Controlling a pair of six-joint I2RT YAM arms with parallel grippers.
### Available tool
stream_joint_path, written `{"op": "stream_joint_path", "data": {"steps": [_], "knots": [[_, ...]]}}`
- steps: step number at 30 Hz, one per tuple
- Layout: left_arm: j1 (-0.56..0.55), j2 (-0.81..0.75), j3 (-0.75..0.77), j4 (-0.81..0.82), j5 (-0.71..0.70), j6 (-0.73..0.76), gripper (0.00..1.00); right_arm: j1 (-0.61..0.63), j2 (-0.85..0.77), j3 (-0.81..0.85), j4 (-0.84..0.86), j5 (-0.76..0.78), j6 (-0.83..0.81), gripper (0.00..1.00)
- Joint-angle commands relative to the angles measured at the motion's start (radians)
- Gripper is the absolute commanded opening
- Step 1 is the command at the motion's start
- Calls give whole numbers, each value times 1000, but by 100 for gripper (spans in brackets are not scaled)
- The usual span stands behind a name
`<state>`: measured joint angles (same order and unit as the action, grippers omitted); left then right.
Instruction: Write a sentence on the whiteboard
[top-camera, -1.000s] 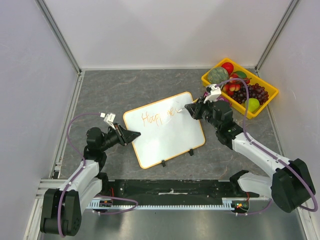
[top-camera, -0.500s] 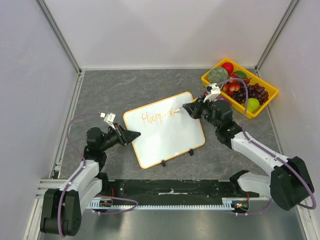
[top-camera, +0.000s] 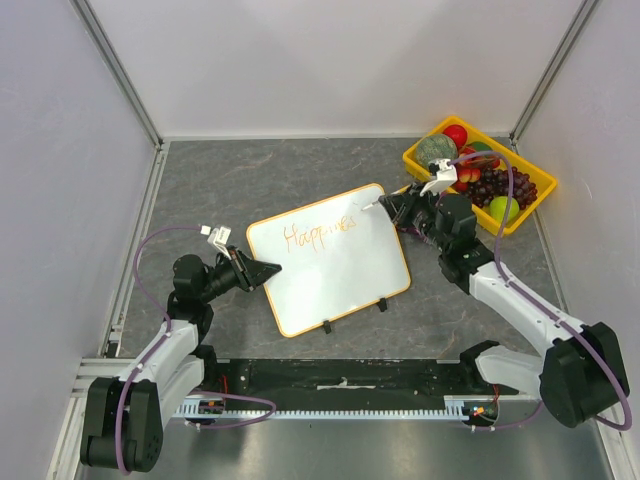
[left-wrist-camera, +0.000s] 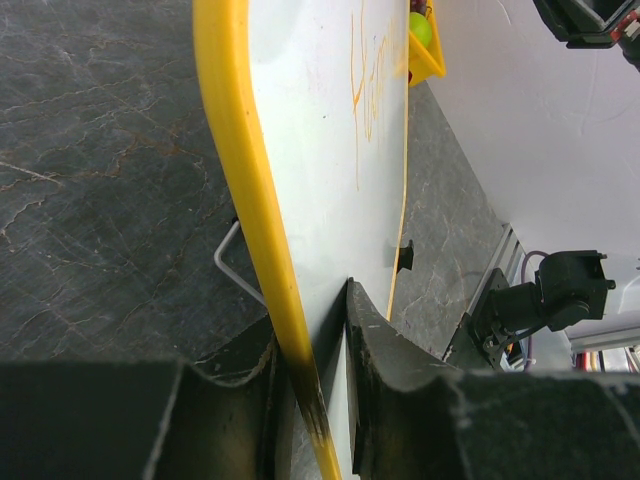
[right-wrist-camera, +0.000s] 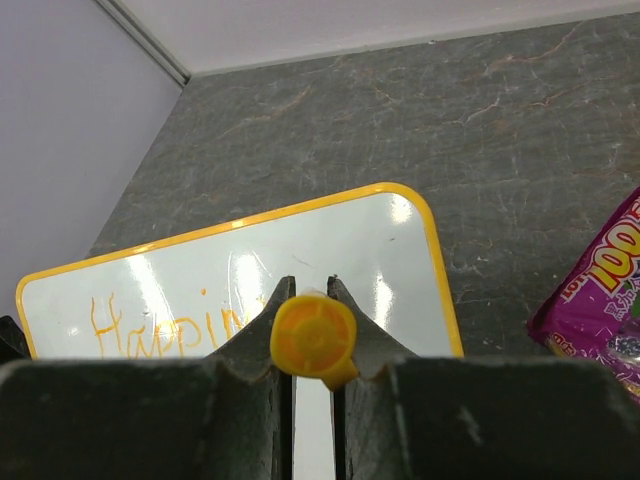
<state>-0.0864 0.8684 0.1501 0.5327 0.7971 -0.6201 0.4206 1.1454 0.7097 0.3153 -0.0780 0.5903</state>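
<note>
The whiteboard (top-camera: 335, 265) stands propped at a tilt mid-table, white with an orange-yellow rim and two black clips on its near edge. The sentence (top-camera: 318, 231) is one line of orange cursive reading roughly "Happines". My left gripper (top-camera: 268, 270) is shut on the board's left rim, which shows edge-on in the left wrist view (left-wrist-camera: 255, 200). My right gripper (top-camera: 392, 208) is shut on an orange marker (right-wrist-camera: 314, 337) near the board's far right corner, its white tip (top-camera: 370, 206) pointing at the board. The right wrist view shows the board (right-wrist-camera: 340, 250) and part of the writing (right-wrist-camera: 165, 325).
A yellow tray (top-camera: 536, 205) holding fruit, with grapes (top-camera: 500, 184), stands at the back right, close behind my right arm. A purple snack bag (right-wrist-camera: 605, 295) lies right of the board. Walls enclose the table on three sides.
My right gripper has moved right along the board's far edge with the marker, and the writing has grown from "Happ" with a few strokes to "Happines". The left arm has not moved.
</note>
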Motion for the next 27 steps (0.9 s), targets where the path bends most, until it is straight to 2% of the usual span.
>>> {"op": "stream_joint_path", "data": {"steps": [1, 19, 27], "knots": [[-6, 0, -6, 7, -6, 77, 2, -9, 20, 39, 18, 4, -12, 0], [-6, 0, -6, 6, -6, 79, 2, -11, 60, 25, 31, -75, -9, 0], [-7, -2, -6, 6, -6, 79, 2, -13, 25, -21, -12, -48, -33, 0]]}}
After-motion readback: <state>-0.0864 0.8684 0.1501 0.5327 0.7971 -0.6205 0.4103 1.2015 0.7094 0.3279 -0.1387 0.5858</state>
